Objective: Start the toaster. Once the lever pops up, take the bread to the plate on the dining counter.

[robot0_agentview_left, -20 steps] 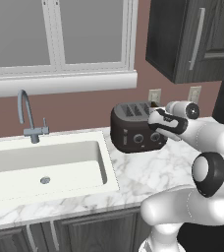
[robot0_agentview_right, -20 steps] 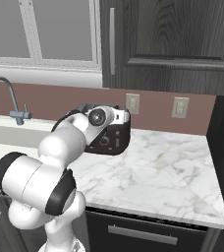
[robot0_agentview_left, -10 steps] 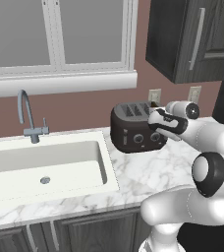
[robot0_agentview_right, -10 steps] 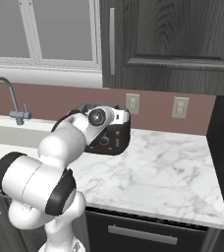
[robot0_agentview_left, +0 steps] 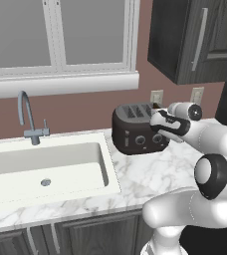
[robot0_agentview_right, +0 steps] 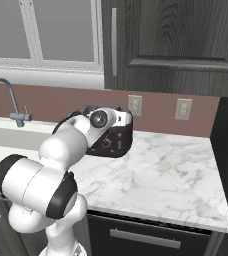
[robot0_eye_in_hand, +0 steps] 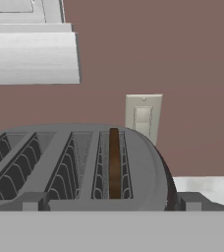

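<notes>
Marble desk (robot0_agentview_left: 150,174) runs along a reddish-brown wall, white sink (robot0_agentview_left: 46,174) set into it on the left with a grey tap (robot0_agentview_left: 28,119), window (robot0_agentview_left: 60,35) above, dark cabinets (robot0_agentview_left: 195,40) upper right. Toaster (robot0_agentview_left: 135,130) sits on the desk near the wall, just right of the sink, dark and glossy, two round knobs on its front, slots on top. Bread (robot0_eye_in_hand: 114,165) stands upright in the rightmost slot, dark brown edge showing in the hand view. White arm reaches across to the toaster's right end; pincer (robot0_agentview_left: 160,124) is at that end, close by the top edge, jaws spread wide, holding nothing. Contact with the toaster unclear. Lever not discernible. Two wall outlets (robot0_agentview_right: 134,105) behind the toaster, second one (robot0_agentview_right: 183,109) further right. Desk right of the toaster is bare marble.
</notes>
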{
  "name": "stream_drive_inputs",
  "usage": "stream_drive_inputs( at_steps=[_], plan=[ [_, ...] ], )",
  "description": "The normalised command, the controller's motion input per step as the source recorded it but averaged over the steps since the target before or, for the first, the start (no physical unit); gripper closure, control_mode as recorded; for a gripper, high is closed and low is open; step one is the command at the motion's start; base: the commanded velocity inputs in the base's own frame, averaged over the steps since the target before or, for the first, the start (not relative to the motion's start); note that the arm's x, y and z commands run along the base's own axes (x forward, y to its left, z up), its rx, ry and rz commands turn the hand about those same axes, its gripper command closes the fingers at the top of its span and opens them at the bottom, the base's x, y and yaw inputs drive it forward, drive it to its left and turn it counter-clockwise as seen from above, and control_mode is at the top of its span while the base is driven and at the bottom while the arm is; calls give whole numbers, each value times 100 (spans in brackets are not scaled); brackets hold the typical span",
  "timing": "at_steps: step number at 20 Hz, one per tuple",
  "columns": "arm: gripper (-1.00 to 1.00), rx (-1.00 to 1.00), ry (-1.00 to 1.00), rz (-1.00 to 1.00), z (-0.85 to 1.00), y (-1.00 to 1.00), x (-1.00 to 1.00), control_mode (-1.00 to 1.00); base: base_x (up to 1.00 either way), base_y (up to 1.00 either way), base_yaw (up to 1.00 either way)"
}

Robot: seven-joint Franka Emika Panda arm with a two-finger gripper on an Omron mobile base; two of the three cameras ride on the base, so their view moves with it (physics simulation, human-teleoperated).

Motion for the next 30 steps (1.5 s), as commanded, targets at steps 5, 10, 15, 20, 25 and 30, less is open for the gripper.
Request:
stream_drive_inputs(
  at_steps=[5, 10, 15, 20, 25, 30],
  plan=[
    [-100, 0, 0, 0, 0, 0, 0, -100, 0, 0, 0],
    [-100, 0, 0, 0, 0, 0, 0, -100, 0, 0, 0],
    [-100, 0, 0, 0, 0, 0, 0, -100, 0, 0, 0],
    [-100, 0, 0, 0, 0, 0, 11, -100, 0, 0, 0],
    [-100, 0, 0, 0, 0, -1, 25, -100, 0, 0, 0],
    [-100, 3, 0, 0, 0, -7, 21, -100, 0, 0, 0]
  ],
)
